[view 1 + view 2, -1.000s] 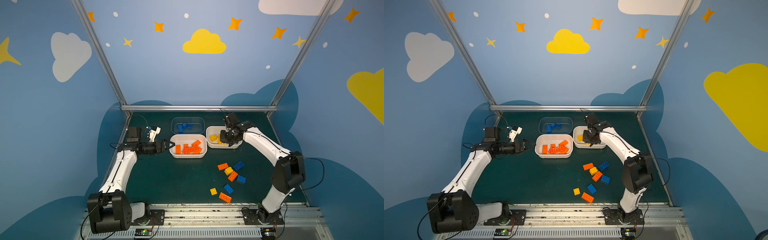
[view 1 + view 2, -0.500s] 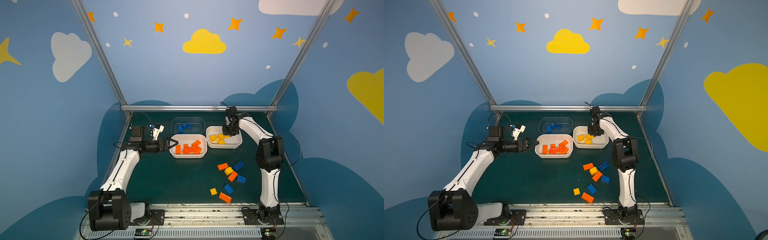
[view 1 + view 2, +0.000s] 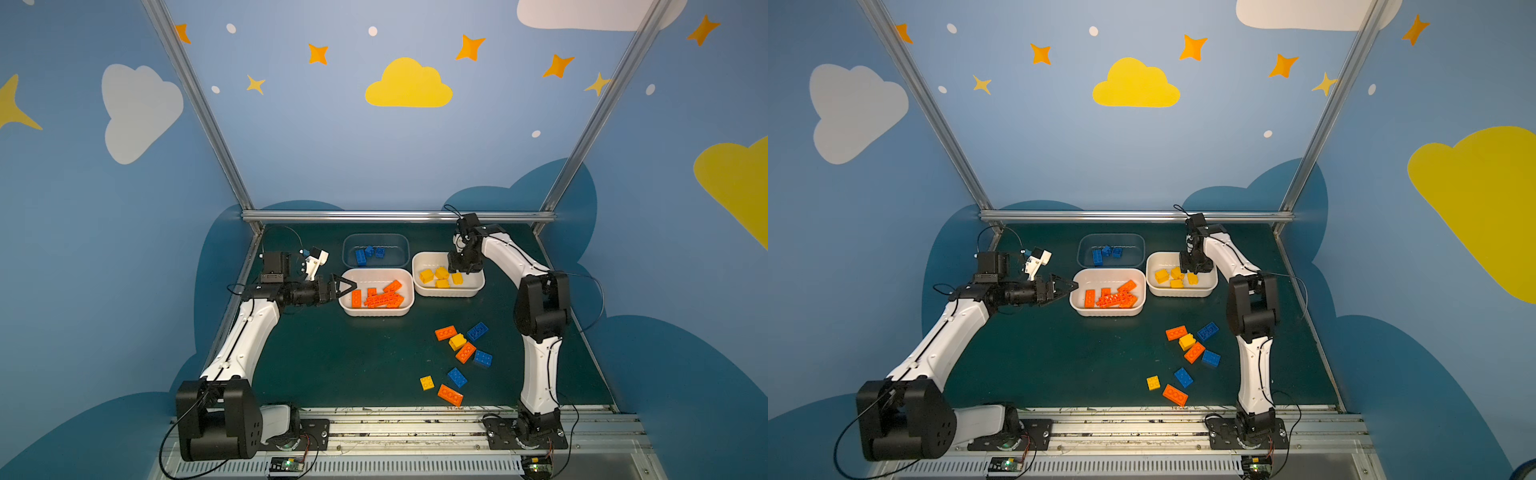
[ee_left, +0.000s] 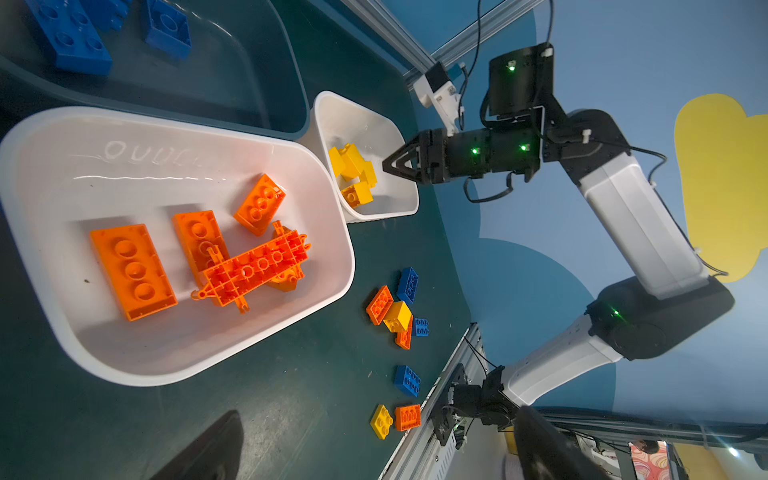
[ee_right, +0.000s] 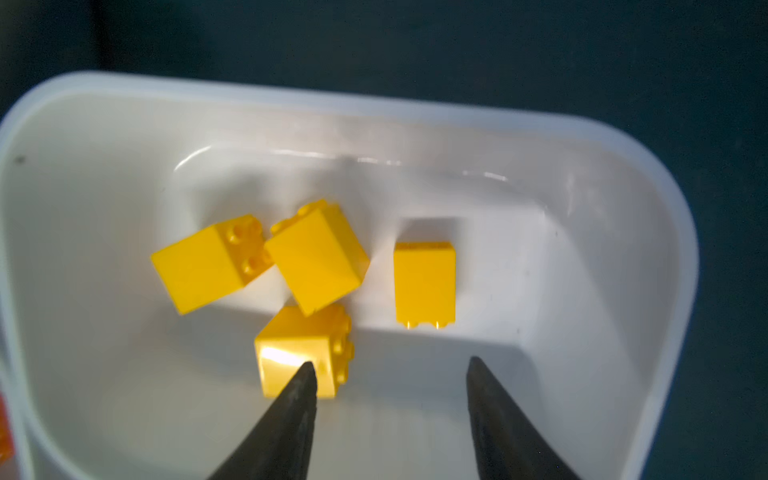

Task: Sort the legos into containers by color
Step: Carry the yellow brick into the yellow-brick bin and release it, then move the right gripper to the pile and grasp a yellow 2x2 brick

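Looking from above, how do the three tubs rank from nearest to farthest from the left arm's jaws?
In a top view:
1. White tub of orange bricks, its end right under the left jaws.
2. Clear tub of blue bricks, just behind, toward the back wall.
3. White tub of yellow bricks, off to the right.

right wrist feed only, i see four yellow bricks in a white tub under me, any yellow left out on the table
Observer: Two. A yellow brick in the cluster of loose pieces, and a yellow brick nearer the front.
Operator: where's the left gripper
Observer: The left gripper is open and empty, over the left end of the white tub of orange bricks.
Operator: anything in the third tub
Observer: Three blue bricks lie in the clear tub, which sits behind the two white ones.
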`<action>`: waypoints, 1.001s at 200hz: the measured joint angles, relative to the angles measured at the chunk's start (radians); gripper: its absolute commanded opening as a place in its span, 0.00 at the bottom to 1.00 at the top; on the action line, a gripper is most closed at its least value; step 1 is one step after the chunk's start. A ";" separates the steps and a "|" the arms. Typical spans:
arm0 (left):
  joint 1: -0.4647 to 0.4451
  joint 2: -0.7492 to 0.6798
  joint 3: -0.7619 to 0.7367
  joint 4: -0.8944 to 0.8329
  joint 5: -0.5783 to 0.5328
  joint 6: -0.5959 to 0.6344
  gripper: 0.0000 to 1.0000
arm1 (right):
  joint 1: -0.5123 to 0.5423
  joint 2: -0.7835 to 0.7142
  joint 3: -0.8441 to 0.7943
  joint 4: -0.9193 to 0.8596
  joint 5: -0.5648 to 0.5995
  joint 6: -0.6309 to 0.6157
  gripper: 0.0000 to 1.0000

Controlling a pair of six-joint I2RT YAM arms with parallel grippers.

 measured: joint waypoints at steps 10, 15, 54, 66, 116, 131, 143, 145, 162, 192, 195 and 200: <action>0.000 0.000 0.000 -0.005 0.000 0.002 1.00 | 0.011 -0.076 -0.069 0.010 -0.024 -0.006 0.62; 0.000 0.000 0.000 -0.008 0.000 0.002 1.00 | 0.020 -0.118 -0.104 0.013 -0.037 -0.012 0.62; 0.004 0.000 0.000 -0.030 -0.001 0.009 1.00 | 0.171 -0.431 -0.379 0.047 -0.094 -0.095 0.65; 0.005 0.000 0.000 -0.035 -0.001 0.013 1.00 | 0.229 -0.492 -0.450 0.048 -0.105 -0.099 0.65; 0.015 0.000 0.000 -0.054 -0.004 0.029 1.00 | 0.441 -0.618 -0.684 0.051 -0.098 0.080 0.67; 0.017 0.000 0.001 -0.067 -0.006 0.034 0.99 | 0.525 -0.626 -0.729 0.051 -0.087 0.146 0.67; 0.018 0.000 0.002 -0.080 -0.008 0.037 1.00 | 0.591 -0.626 -0.759 0.054 -0.064 0.192 0.68; 0.018 0.000 0.002 -0.081 -0.008 0.037 1.00 | 0.600 -0.626 -0.764 0.055 -0.061 0.201 0.68; 0.018 0.000 0.002 -0.093 -0.009 0.040 1.00 | 0.671 -0.624 -0.806 0.069 -0.029 0.257 0.68; 0.018 0.000 0.002 -0.105 -0.012 0.040 0.99 | 0.740 -0.576 -0.838 0.105 0.007 0.334 0.66; 0.018 0.000 0.002 -0.106 -0.013 0.040 1.00 | 0.746 -0.568 -0.842 0.112 0.009 0.338 0.65; 0.018 0.000 0.002 -0.108 -0.013 0.040 1.00 | 0.754 -0.558 -0.846 0.123 0.011 0.349 0.65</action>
